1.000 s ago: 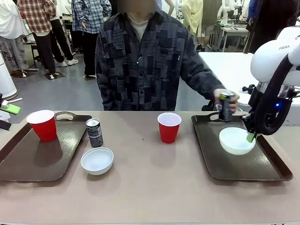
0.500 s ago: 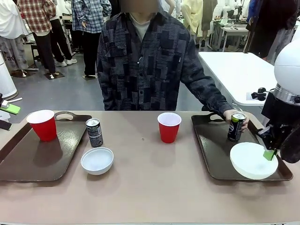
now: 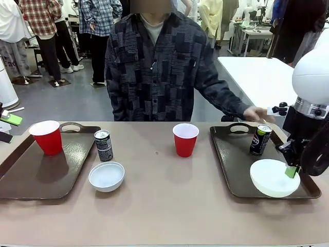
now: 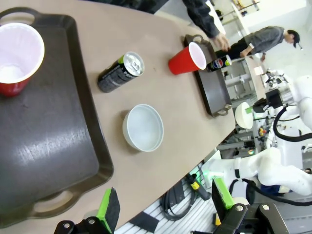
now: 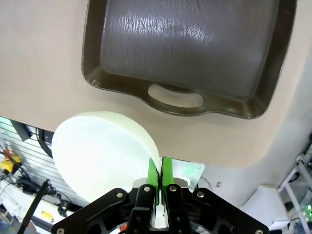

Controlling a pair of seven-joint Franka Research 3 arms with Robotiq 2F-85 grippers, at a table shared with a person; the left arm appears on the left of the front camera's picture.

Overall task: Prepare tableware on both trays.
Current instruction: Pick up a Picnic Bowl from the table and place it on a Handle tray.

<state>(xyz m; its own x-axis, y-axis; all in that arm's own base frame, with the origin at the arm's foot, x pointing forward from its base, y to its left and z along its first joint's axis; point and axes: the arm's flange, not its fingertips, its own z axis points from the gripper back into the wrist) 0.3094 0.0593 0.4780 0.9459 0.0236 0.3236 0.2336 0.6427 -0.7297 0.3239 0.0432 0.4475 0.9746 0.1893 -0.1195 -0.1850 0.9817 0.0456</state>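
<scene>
**Bowl placement, right-hand set.** Two trays lie at either end of the tabletop [image 3: 164, 211]. The left tray [image 3: 31, 180] carries one red cup [image 3: 47, 137]. The right tray [image 3: 231, 159] carries a drink can [image 3: 260, 139] upright toward its far end, with the person's hand [image 3: 257, 114] just beyond the can and apart from it. My right tool [image 3: 292, 171] is pinched fully shut on the rim of a white bowl [image 3: 270, 177]. The bowl hangs tilted at the near right corner of the right tray; whether its lower edge touches the tray I cannot tell. My left tool [image 4: 163, 204] stands wide open and empty, looking down on the handle end of the left tray. Off the trays are a second bowl [image 3: 106, 176] just beside the left tray's inner rim, a second can [image 3: 104, 145] behind that bowl, and a second red cup [image 3: 185, 140] upright near the middle of the tabletop.

I judge the step in hand to be setting this bowl down. The next move calls for levelling it, lowering it flat inside the raised rim, well clear of the can, then opening the tool. By my reckoning three loose pieces would then remain to be placed.

The room is an open hall with a grey floor [image 3: 67, 103], people [image 3: 46, 31] standing beyond the person, and white tables [image 3: 257, 77] at right. The tabletop is beige, matt and smooth. The trays' floors look glossy, so a bowl may slide.
</scene>
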